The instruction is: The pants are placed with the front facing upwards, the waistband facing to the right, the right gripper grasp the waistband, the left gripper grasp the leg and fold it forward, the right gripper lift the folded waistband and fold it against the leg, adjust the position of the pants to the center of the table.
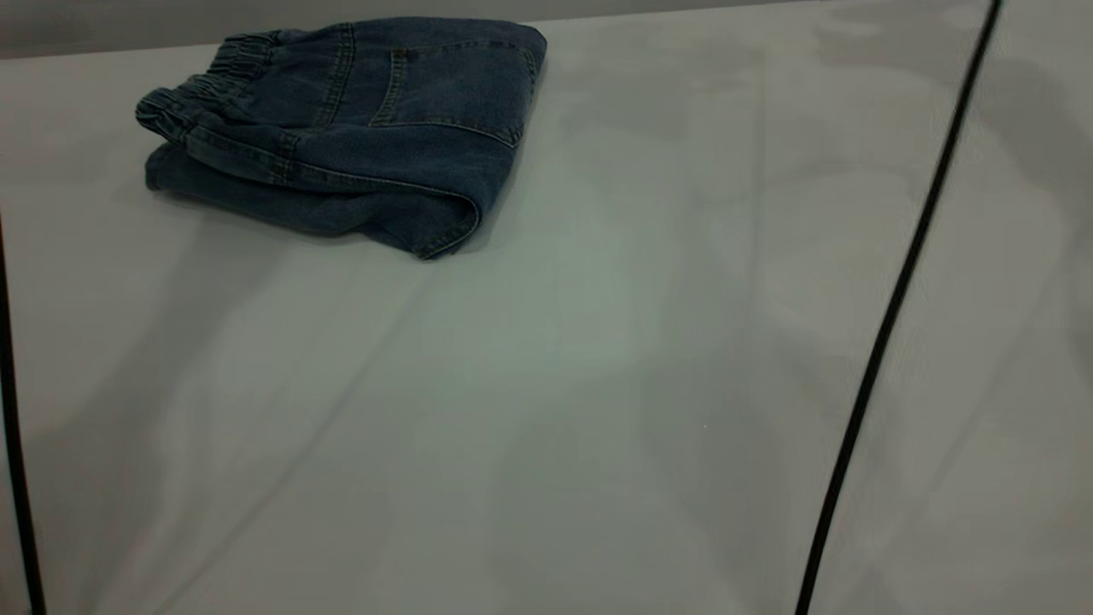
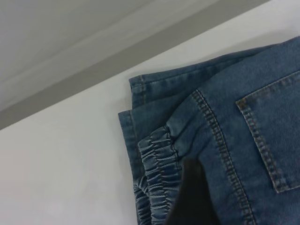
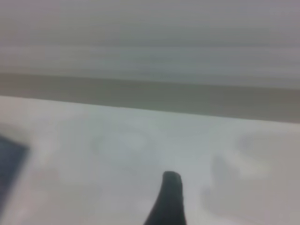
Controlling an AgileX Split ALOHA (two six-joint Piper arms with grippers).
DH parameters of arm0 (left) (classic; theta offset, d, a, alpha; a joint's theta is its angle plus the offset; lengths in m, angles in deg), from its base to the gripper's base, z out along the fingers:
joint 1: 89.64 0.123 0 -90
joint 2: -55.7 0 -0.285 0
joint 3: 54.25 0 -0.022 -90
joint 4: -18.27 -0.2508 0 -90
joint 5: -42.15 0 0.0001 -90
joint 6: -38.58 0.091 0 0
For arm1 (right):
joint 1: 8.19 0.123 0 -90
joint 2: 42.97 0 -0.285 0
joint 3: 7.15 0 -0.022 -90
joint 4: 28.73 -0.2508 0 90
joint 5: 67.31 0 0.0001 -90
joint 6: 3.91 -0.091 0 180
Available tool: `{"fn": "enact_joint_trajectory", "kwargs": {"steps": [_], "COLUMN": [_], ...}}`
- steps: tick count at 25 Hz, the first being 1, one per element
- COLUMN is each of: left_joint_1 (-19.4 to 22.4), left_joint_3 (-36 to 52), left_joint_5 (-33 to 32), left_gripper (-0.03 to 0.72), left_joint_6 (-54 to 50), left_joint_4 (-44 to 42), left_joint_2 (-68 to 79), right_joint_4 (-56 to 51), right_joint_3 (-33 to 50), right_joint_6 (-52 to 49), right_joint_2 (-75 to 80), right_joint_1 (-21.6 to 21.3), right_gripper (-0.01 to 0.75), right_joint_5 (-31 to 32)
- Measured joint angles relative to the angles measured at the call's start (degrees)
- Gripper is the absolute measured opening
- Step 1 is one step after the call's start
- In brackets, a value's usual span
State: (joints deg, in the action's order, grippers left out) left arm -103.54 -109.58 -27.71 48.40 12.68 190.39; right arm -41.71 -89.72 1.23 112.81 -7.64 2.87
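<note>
Outside, the white table fills the exterior view, folded pants lying at eleven o'clock, waistband leftward, two black cables crossing. Left wrist view: the left gripper hangs over denim; its spread cannot be told. Right wrist view: the right gripper over bare table, spread likewise unclear.

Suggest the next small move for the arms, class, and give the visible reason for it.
Probably slide the pants toward the middle of the table. They already lie folded, waistband tucked against the layers, but sit near the far left edge. The left gripper hovers over them; the right gripper is over bare table.
</note>
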Motion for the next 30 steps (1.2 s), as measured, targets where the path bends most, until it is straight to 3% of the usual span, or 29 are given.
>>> {"fn": "enact_joint_trajectory", "kwargs": {"steps": [7, 17, 24, 30], "left_joint_1": [0.0, -0.1, -0.1, -0.1], "left_joint_3": [0.0, 0.0, 0.0, -0.1], "left_joint_5": [0.0, 0.1, 0.1, 0.2], "left_gripper": [0.493, 0.493, 0.493, 0.493], "left_joint_6": [0.0, 0.0, 0.1, 1.7], "left_joint_4": [1.4, 3.1, 4.3, 4.1], "left_joint_2": [5.1, 15.4, 21.7, 25.6], "right_joint_4": [7.8, 8.1, 8.1, 8.1], "right_joint_3": [8.8, 10.2, 17.7, 17.8], "right_joint_6": [-0.4, -1.4, -1.6, -1.6], "right_joint_2": [-8.1, -18.0, -22.8, -24.5], "right_joint_1": [0.1, 0.0, 0.0, 0.0], "right_gripper": [0.583, 0.583, 0.583, 0.583], "right_joint_5": [-0.1, -0.2, -0.1, -0.2]}}
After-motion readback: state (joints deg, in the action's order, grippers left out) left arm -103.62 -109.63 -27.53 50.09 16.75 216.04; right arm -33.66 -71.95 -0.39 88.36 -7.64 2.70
